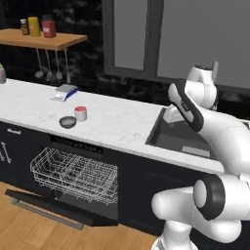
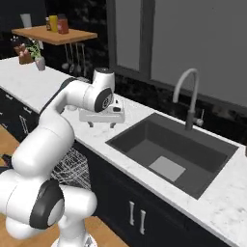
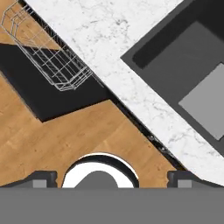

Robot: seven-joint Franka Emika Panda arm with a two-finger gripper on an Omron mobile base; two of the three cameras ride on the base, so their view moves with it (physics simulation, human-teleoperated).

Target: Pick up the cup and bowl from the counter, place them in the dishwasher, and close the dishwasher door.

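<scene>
1. Cup stands upright on the bench, red top up, near the front edge above the dishwasher. Not yet picked.
2. Bowl sits on the bench just beside the cup, to its lower left in the left base view. Whether they touch, cannot tell. Not yet picked.
3. Dishwasher is open: door lies folded down flat over the wood floor, and the white wire rack is pulled out over it. Rack looks empty.
4. Gripper hangs over the floor in front of the bench, well apart from cup and bowl. Jaws are apart and hold nothing; in the hand view the two tips sit wide at the bottom corners.
5. Hand view looks down on the bench edge, the sink corner, the rack end and the floor.
6. Judgement on progress: none of the three steps is done. Both items remain to be moved into the rack, then the door closed.
7. Judgement on next move: arm needs to travel along the bench, away from the sink, to reach the cup or bowl.
</scene>
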